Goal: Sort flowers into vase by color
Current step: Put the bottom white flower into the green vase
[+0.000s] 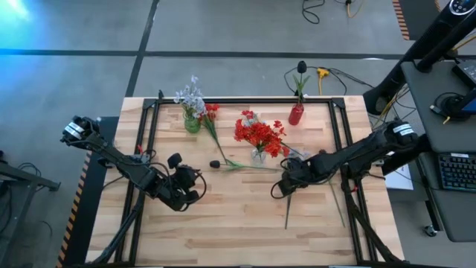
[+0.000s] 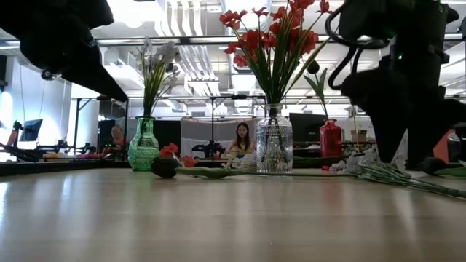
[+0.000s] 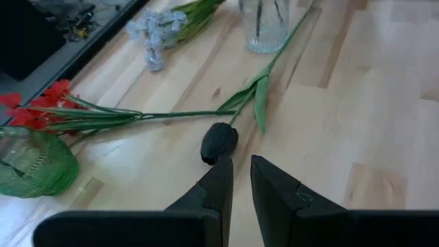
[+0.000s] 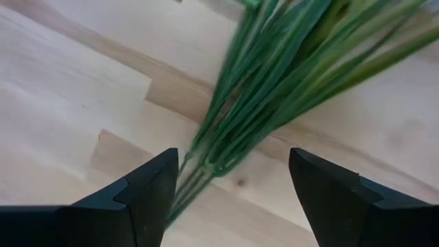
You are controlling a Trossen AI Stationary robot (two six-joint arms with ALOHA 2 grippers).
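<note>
I've got the right gripper (image 4: pixel 230 182) at centre-right of the overhead frame, jaws spread wide, straddling a bundle of green stems (image 4: pixel 274 89) lying flat on the wooden table (image 1: pixel 223 223); nothing gripped. The left gripper (image 3: pixel 240 178) sits lower left of centre, jaws nearly closed and empty, just short of a dark tulip (image 3: pixel 218 143) lying on the boards. Red flowers (image 1: pixel 259 134) stand in the clear glass vase (image 1: pixel 258 155) mid-table. Pale lavender sprays (image 1: pixel 191 95) fill the green vase (image 1: pixel 192 123) at upper left, a red spray (image 3: pixel 34 110) lying beside it. The red vase (image 1: pixel 296 114) at upper right holds a dark bloom (image 1: pixel 301 67).
</note>
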